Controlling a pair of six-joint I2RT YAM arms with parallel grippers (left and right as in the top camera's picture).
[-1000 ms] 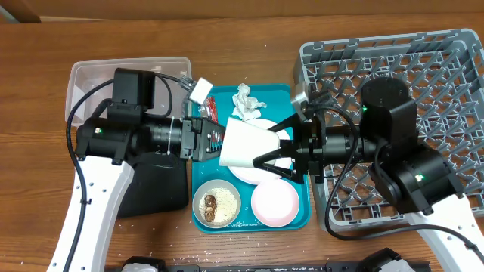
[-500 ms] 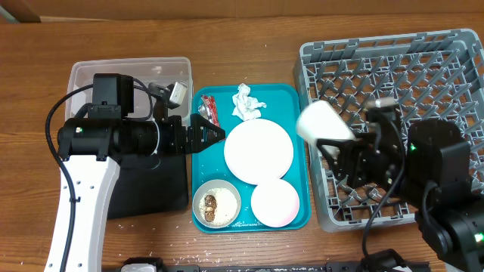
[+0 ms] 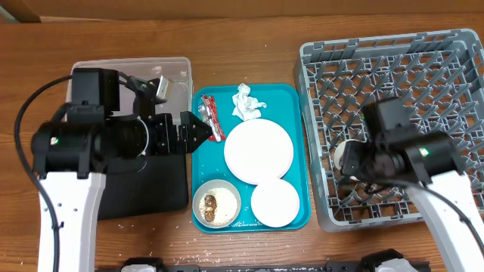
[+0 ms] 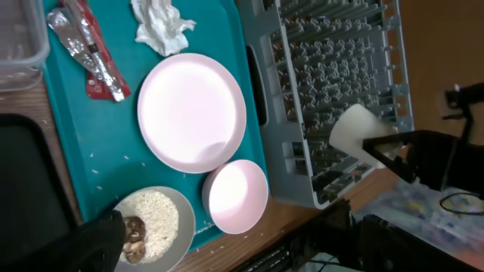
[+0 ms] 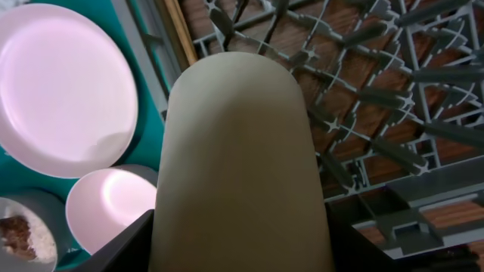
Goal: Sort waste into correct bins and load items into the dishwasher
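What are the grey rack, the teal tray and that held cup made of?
Grey rack: moulded plastic by its look, matte, with a uniform grid and pegs. Teal tray: probably plastic too, smooth, raised rim. Cup: matte off-white with no gloss; plastic or unglazed ceramic, the pictures don't settle it.

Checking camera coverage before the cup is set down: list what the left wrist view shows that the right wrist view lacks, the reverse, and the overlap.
Only left wrist: the crumpled tissue, the red-and-silver wrapper, an edge of the black tray and a corner of the clear tub.
Only right wrist: the wooden table seen close up through the grid base of the dish rack.
Both: the white cup, plate, pink bowl, scraps bowl and teal tray.
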